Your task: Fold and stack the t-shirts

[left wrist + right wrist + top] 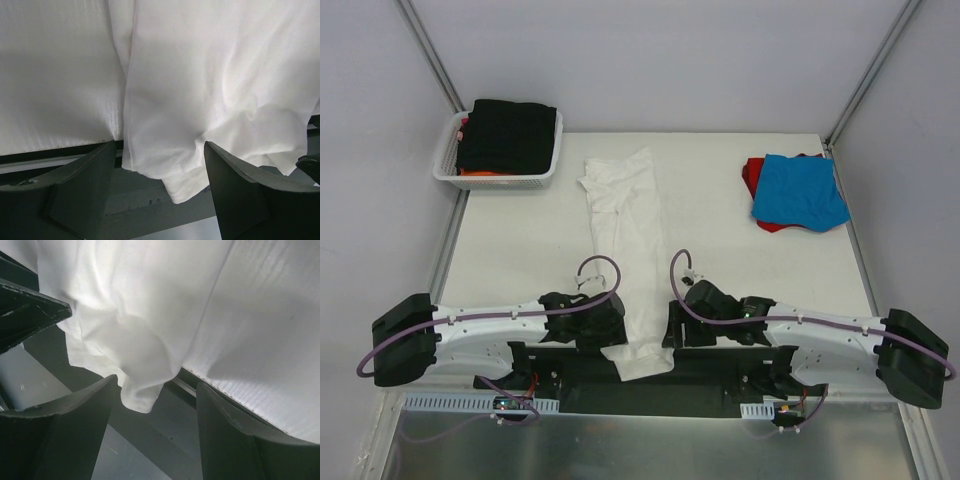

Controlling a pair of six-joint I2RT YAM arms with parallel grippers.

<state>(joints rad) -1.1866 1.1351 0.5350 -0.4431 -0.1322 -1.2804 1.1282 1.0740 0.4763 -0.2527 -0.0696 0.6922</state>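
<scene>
The white t-shirt (625, 235) lies as a long narrow strip down the middle of the table, and its near end hangs over the front edge. My left gripper (613, 332) is at that end's left side and my right gripper (670, 326) at its right side. In the left wrist view the left gripper (160, 167) is open, with the hanging hem (190, 175) between its fingers but not pinched. The right gripper (155, 400) is open too, with a drooping corner of the white shirt (142, 385) between its fingers. A blue t-shirt (802, 190) lies on a red one (752, 175) at the back right.
A white lattice basket (445, 165) stands at the back left and holds a black t-shirt (510, 132) over an orange one (485, 173). The table's front edge and the dark arm mount (650, 385) lie just below the hanging cloth. Grey walls enclose the table.
</scene>
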